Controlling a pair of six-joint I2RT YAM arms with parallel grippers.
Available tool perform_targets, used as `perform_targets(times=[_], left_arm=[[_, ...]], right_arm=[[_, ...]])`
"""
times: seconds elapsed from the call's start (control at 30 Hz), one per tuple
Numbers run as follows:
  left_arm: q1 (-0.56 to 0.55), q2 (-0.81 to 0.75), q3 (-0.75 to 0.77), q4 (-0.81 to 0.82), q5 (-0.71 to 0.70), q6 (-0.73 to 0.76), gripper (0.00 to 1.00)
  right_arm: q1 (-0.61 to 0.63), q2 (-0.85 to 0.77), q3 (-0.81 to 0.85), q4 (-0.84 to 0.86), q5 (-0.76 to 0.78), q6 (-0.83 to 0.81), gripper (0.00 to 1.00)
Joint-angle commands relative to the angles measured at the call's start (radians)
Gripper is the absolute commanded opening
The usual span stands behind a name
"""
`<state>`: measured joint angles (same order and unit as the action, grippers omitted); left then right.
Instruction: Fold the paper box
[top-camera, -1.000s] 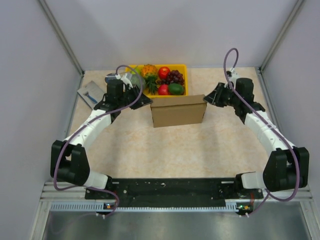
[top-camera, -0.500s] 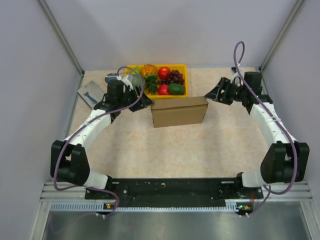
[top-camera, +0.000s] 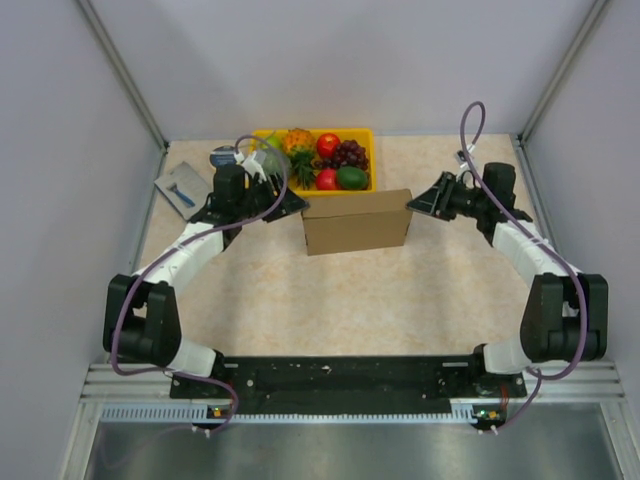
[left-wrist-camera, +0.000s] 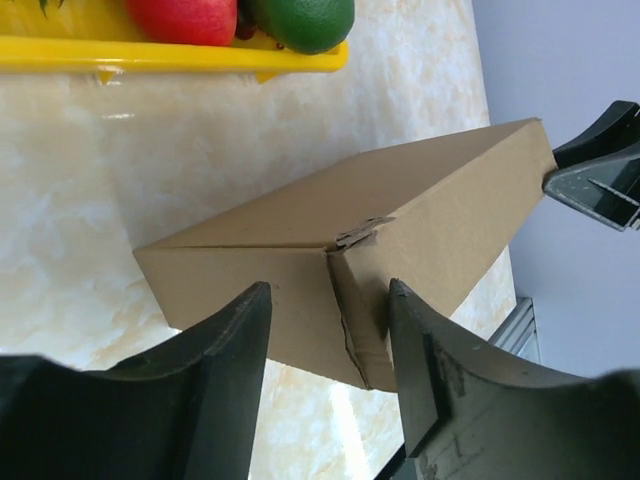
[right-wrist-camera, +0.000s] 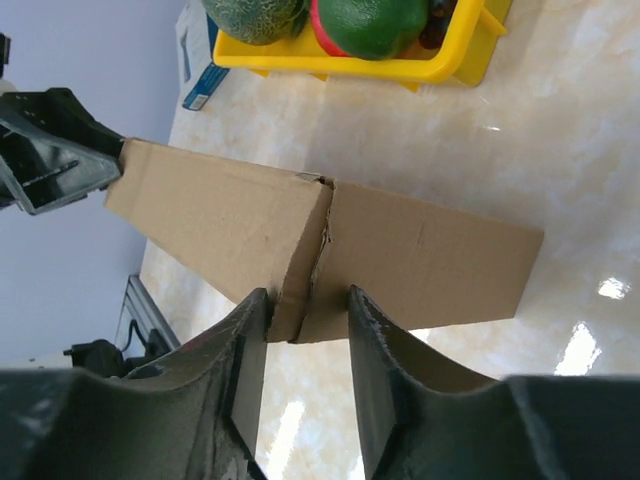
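One folded brown box (top-camera: 357, 222) on the worktop (top-camera: 330, 300), just before one yellow tray (top-camera: 370, 131), two tools at its ends, left tool (left-wrist-camera: 328, 288) spread wide at left corner, right tool (right-wrist-camera: 306, 294) narrowly parted astride right corner, contact unclear

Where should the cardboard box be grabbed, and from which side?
Probably at the short ends of the box, coming in sideways from left and right. It is long and closed, and its broad faces look too wide to pinch, while each end shows a folded corner seam that looks narrow enough.
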<state>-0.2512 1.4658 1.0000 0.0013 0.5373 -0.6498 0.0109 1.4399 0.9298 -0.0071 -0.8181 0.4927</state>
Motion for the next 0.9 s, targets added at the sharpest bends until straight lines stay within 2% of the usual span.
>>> perform_targets(times=[0.0, 0.07, 0.13, 0.17, 0.33, 0.53, 0.73, 0.77, 0.8, 0.87], left_arm=[[0.015, -0.033, -0.006, -0.144, 0.0, 0.068, 0.58], [0.026, -0.048, 0.012, -0.152, 0.018, 0.064, 0.63], [0.033, -0.059, 0.017, -0.161, 0.033, 0.064, 0.64], [0.036, -0.059, 0.014, -0.156, 0.039, 0.061, 0.64], [0.043, -0.033, -0.046, -0.075, 0.134, 0.01, 0.61], [0.049, -0.027, -0.063, -0.029, 0.148, -0.01, 0.66], [0.061, 0.024, -0.031, -0.017, 0.159, -0.011, 0.66], [0.07, 0.036, -0.024, -0.012, 0.171, -0.02, 0.66], [0.075, 0.06, -0.017, -0.011, 0.215, -0.031, 0.66], [0.081, 0.064, -0.014, 0.042, 0.24, -0.042, 0.73]], right_arm=[[0.004, -0.01, 0.038, 0.009, -0.019, 0.013, 0.39], [-0.006, -0.024, 0.066, -0.008, -0.021, 0.041, 0.48], [-0.006, -0.026, 0.082, -0.002, -0.05, 0.058, 0.52], [-0.044, -0.024, 0.086, -0.001, -0.062, 0.064, 0.54], [-0.06, 0.02, 0.083, 0.061, -0.122, 0.081, 0.59], [-0.06, 0.079, 0.066, 0.128, -0.144, 0.125, 0.61], [-0.06, 0.21, 0.032, 0.275, -0.141, 0.188, 0.38], [-0.06, 0.232, 0.027, 0.304, -0.157, 0.228, 0.29], [-0.06, 0.253, 0.018, 0.367, -0.167, 0.251, 0.27], [-0.06, 0.264, 0.014, 0.394, -0.161, 0.273, 0.26]])
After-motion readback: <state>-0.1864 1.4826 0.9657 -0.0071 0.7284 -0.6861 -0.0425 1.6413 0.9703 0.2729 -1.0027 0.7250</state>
